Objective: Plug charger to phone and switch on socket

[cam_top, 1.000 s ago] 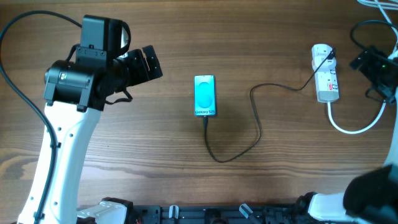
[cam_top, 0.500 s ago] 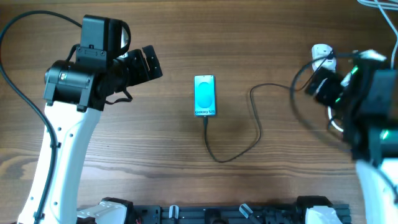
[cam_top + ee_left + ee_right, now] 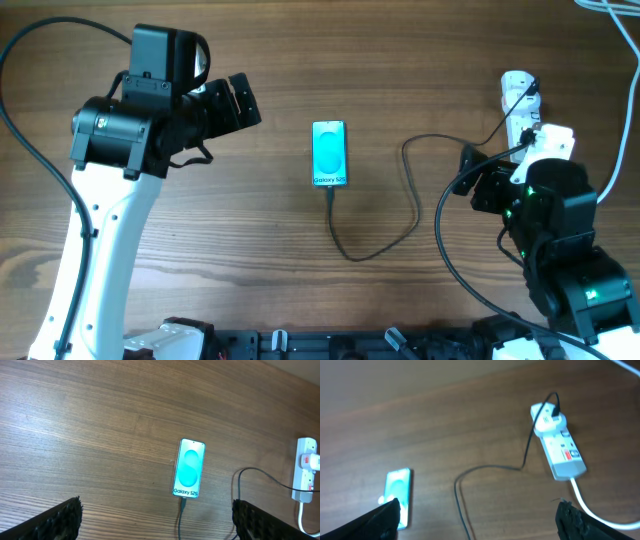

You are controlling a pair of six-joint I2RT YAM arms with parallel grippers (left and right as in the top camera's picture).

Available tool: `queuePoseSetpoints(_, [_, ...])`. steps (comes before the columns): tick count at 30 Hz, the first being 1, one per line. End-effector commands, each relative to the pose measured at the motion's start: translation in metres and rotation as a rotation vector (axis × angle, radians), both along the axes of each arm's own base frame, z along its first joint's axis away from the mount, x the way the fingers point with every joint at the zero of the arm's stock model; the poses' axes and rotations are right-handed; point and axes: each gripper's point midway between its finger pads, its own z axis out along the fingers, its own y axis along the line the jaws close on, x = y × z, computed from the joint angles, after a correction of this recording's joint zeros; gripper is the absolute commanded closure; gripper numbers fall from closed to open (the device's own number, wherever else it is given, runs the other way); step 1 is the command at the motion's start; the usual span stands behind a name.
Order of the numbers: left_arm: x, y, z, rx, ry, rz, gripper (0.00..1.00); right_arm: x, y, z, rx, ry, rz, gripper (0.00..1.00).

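Wood-grain table (image 3: 300, 260) fills every view. The phone (image 3: 329, 153) lies flat near the middle of the overhead frame, its teal screen up and its text edge toward the bottom. In my left wrist view the phone (image 3: 189, 474) sits right of centre. In my right wrist view the phone (image 3: 398, 491) is at the lower left, partly behind one of my fingers (image 3: 382, 517).

The charger (image 3: 415, 190) meets the phone's lower edge, drops toward the bottom of the frame, loops up to the right and runs on to the socket (image 3: 520, 100) at the upper right. My left wrist view shows the charger (image 3: 240, 480) arching between phone and socket (image 3: 305, 467). My right wrist view shows the charger (image 3: 460, 485) ending in a white adapter (image 3: 547, 417) at the top end of the socket (image 3: 559, 452). The socket carries a red mark, but I cannot tell how its switch stands. A white cord (image 3: 585, 505) leaves its lower end.

My left gripper (image 3: 240, 100) is at the upper left, well apart from the phone, with its fingers (image 3: 60, 520) spread wide and nothing between them. My right gripper (image 3: 475, 178) is at the right, just left of the socket and close to the cable. It is also spread wide and empty, and my arm hides the socket's lower half from overhead.
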Motion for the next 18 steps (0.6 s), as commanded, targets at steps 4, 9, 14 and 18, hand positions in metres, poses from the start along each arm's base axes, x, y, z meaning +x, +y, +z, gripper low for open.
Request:
queuePoseSetpoints(4, [0.0,0.002,0.003,-0.003,-0.009,0.021,0.0,-0.012,0.009,-0.033,-0.007,0.157,0.057,0.0])
queuePoseSetpoints(9, [0.0,0.002,0.003,-0.003,-0.009,0.021,0.0,-0.006,0.01,-0.053,-0.027,0.242,0.057,0.0])
queuePoseSetpoints(14, [0.0,0.002,0.003,-0.003,-0.009,0.021,0.0,-0.001,0.014,-0.066,-0.033,0.292,0.065,0.0])
queuePoseSetpoints(18, [0.0,0.002,0.003,-0.003,-0.008,0.021,0.0,0.005,0.011,-0.063,-0.023,0.266,0.054,0.0])
